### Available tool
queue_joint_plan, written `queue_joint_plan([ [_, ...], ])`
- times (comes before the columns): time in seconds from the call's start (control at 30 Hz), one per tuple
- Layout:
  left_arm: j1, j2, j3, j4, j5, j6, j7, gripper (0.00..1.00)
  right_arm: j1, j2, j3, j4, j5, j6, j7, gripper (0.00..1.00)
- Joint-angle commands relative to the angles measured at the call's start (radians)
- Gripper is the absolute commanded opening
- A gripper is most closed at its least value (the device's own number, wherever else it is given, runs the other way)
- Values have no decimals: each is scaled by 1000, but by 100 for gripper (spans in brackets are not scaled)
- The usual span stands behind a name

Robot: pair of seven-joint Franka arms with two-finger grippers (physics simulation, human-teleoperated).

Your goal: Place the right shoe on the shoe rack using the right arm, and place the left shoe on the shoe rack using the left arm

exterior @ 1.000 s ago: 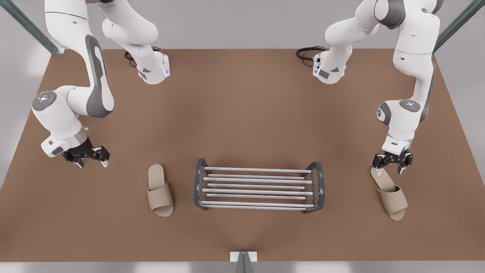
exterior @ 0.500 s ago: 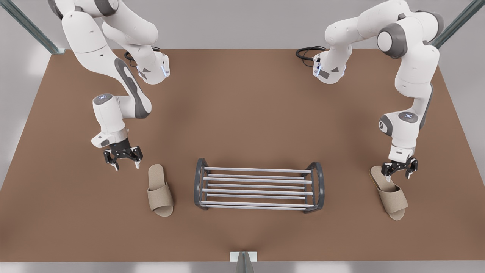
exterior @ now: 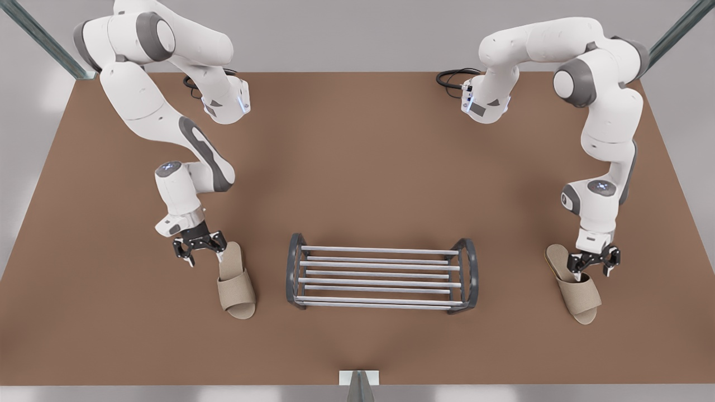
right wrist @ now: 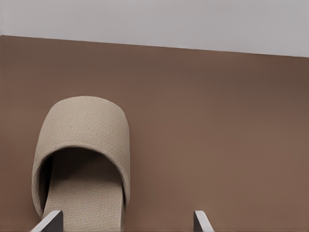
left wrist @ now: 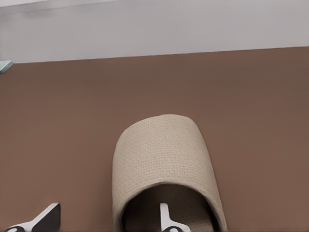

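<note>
Tabletop [exterior: 357,167] bears the shoe rack [exterior: 380,250]; splayed left gripper [exterior: 593,267] straddles one side of left shoe [exterior: 582,297], right gripper [exterior: 202,251] likewise right shoe [exterior: 237,286].

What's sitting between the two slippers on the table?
The shoe rack, seen in the front view. The left gripper, open, is at the slipper on that view's right; the right gripper, open, is beside the other slipper.

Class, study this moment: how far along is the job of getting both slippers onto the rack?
Done: nothing yet. Both shoes lie on the table, one at each end of the shoe rack. In hand: the left gripper, open, has one finger inside the left shoe; the right gripper, open, is at the heel of the right shoe. Left: grasp, lift and place each shoe.
</note>
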Motion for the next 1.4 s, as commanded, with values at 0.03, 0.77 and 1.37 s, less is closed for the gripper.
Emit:
queue_joint_plan([
  [0.03,0,16,0,14,0,2,-1,100,1,35,0,37,-7,9,-2,100],
  [0.77,-3,-3,-3,57,-51,-10,3,21,37,155,0,161,-2,11,-2,100],
  [1.37,-488,-547,-140,219,-26,-1053,-692,21,44,205,0,235,6,11,0,100],
])
